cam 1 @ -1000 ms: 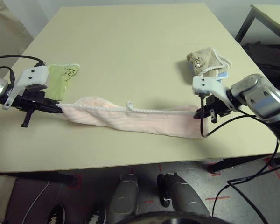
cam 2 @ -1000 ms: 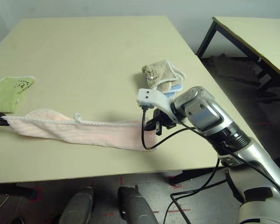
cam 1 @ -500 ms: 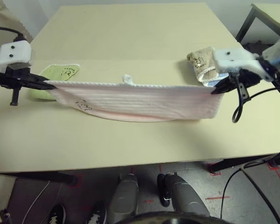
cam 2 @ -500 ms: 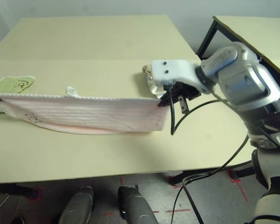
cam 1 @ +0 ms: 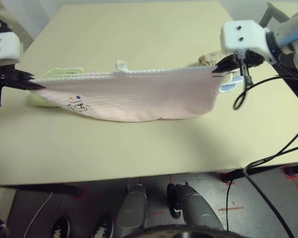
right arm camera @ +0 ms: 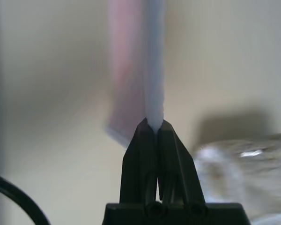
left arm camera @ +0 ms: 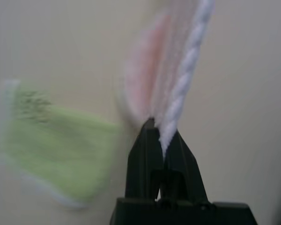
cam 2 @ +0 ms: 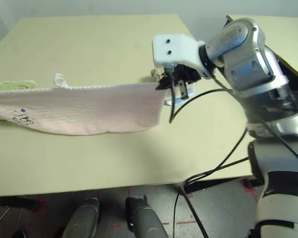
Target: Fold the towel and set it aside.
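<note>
A pale beige table [cam 1: 139, 148] takes up most of the head views, with a second table's dark frame at 2 o'clock and red tape marks on the floor below. Above the tabletop hangs the pale pink towel [cam 1: 134, 94], stretched wide between the two arms, its white scalloped top edge taut and level, its lower edge sagging to about touch the table. A white tag [cam 1: 121, 65] loops up from the top edge at 12 o'clock, and a small dark cartoon print [cam 1: 78, 104] sits at the towel's 8 o'clock.

The left gripper [left arm camera: 162, 133] is clamped on the towel's corner at 9 o'clock; the right gripper [right arm camera: 153, 125] is pinched tight on the opposite corner at 3 o'clock. Behind the left corner lies a small green towel [cam 1: 59, 74]; behind the right one, a beige-and-blue folded towel [cam 1: 211, 58].

This looks like the spreading step before a fold. The next move likely calls for carrying the held edge over the hanging part and laying it down evenly, both grips keeping level so the corners meet.
</note>
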Tool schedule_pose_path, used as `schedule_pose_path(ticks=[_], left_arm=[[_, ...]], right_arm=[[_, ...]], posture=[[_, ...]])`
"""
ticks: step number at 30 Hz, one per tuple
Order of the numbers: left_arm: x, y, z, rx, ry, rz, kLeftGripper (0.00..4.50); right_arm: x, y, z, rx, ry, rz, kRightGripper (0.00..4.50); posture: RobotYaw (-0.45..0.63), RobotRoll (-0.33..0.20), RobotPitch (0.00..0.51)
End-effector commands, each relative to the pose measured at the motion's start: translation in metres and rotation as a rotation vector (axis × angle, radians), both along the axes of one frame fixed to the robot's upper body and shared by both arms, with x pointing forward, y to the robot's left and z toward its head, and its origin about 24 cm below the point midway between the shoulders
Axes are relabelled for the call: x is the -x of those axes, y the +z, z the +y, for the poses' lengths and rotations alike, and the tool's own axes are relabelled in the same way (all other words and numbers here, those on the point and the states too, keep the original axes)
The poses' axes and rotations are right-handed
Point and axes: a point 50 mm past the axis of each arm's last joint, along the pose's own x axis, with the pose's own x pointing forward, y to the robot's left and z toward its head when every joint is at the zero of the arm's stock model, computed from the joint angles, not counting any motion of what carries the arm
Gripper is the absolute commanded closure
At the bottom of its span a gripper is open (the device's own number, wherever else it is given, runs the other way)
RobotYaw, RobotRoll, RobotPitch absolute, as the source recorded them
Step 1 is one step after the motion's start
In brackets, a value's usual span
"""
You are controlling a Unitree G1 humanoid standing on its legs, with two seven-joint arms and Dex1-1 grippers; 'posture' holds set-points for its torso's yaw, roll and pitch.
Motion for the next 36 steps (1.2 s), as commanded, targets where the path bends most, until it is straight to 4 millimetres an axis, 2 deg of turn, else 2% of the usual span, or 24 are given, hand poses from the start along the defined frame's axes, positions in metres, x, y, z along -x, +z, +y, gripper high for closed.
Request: schedule_pose_path(ticks=[1,2,5,9,12,14,17,20,22,23,25,28,30,33,36], left_arm=[[0.020,0.012,-0.014,0.175,0.085,0.124,4.50],[0.019,0.015,-0.019,0.227,0.090,0.134,4.50],[0.002,0.020,-0.024,0.354,0.099,0.091,4.50],[-0.016,0.007,-0.008,0.253,0.183,0.075,4.50],[-0.042,0.013,0.001,0.224,0.212,-0.073,4.50],[-0.062,0.017,0.004,0.139,0.281,-0.244,4.50],[-0.077,0.024,0.007,-0.014,0.365,-0.415,4.50],[-0.086,0.040,0.006,-0.196,0.399,-0.611,4.50],[-0.089,0.048,0.004,-0.219,0.400,-0.689,4.50],[-0.089,0.051,0.003,-0.237,0.387,-0.715,4.50],[-0.087,0.050,0.003,-0.274,0.340,-0.724,4.50],[-0.081,0.038,0.003,-0.272,0.234,-0.633,4.50],[-0.075,0.020,0.006,-0.256,0.153,-0.518,4.50],[-0.067,-0.001,0.008,-0.231,0.069,-0.398,4.50],[-0.059,-0.041,0.005,-0.163,-0.056,-0.232,4.50]], right_arm=[[0.021,-0.003,-0.014,-0.025,-0.087,0.199,4.47],[0.021,-0.002,-0.014,-0.046,-0.092,0.225,4.47],[-0.009,0.000,-0.013,-0.073,-0.122,0.159,4.47],[-0.049,-0.003,-0.008,-0.094,-0.143,-0.001,4.47],[-0.081,-0.001,-0.004,-0.108,-0.195,-0.254,4.47],[-0.103,0.010,-0.004,-0.168,-0.295,-0.485,4.47],[-0.115,0.032,-0.003,-0.197,-0.377,-0.738,4.47],[-0.115,0.066,-0.005,-0.213,-0.440,-1.017,4.47],[-0.114,0.075,-0.008,-0.220,-0.459,-1.091,4.47],[-0.114,0.073,-0.010,-0.211,-0.450,-1.088,4.47],[-0.113,0.061,-0.012,-0.173,-0.403,-1.038,4.47],[-0.112,0.033,-0.017,-0.131,-0.311,-0.882,4.47],[-0.108,0.002,-0.019,-0.107,-0.225,-0.725,4.47],[-0.099,-0.032,-0.021,-0.099,-0.142,-0.567,4.47],[-0.074,-0.085,-0.022,-0.015,-0.012,-0.382,4.47]], posture=[[0.10,0.000,0.132],[0.10,0.000,0.133],[0.11,0.000,0.133],[0.11,0.000,0.138],[0.10,0.000,0.129],[0.10,0.000,0.128],[0.09,0.000,0.128],[0.09,0.000,0.128],[0.09,0.000,0.131],[0.09,0.000,0.133],[0.09,0.000,0.135],[0.08,0.000,0.137],[0.08,0.000,0.137],[0.08,0.000,0.140],[0.09,0.000,0.142]])
